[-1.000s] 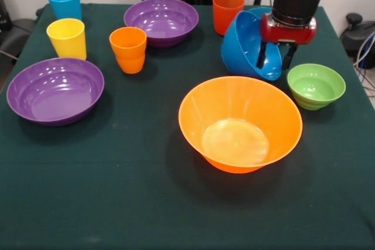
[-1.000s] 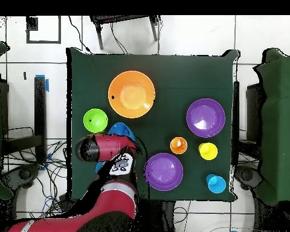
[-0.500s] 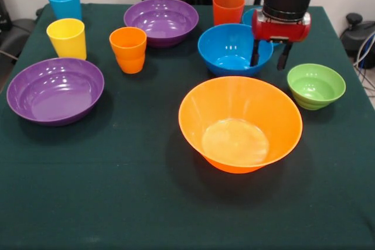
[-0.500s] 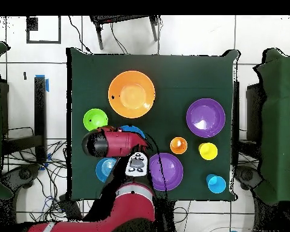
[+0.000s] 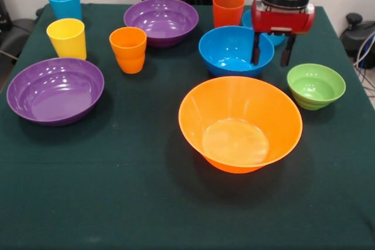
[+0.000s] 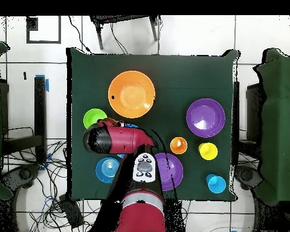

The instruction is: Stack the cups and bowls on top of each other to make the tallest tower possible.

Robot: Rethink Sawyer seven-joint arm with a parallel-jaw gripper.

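my gripper (image 5: pixel 271 57) hangs spread and empty over the far right rim of the deep blue bowl (image 5: pixel 234 49), which sits upright just behind the large orange bowl (image 5: pixel 240 122), green bowl (image 5: pixel 315 85) to its right

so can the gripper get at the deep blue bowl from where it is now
Probably yes. The gripper hangs open right over the deep blue bowl's rim nearest the green bowl, one finger on each side of it, and nothing lies between.

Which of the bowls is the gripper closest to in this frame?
The deep blue bowl: the open gripper hangs at its rim, straddling the side toward the small green bowl, which sits apart.
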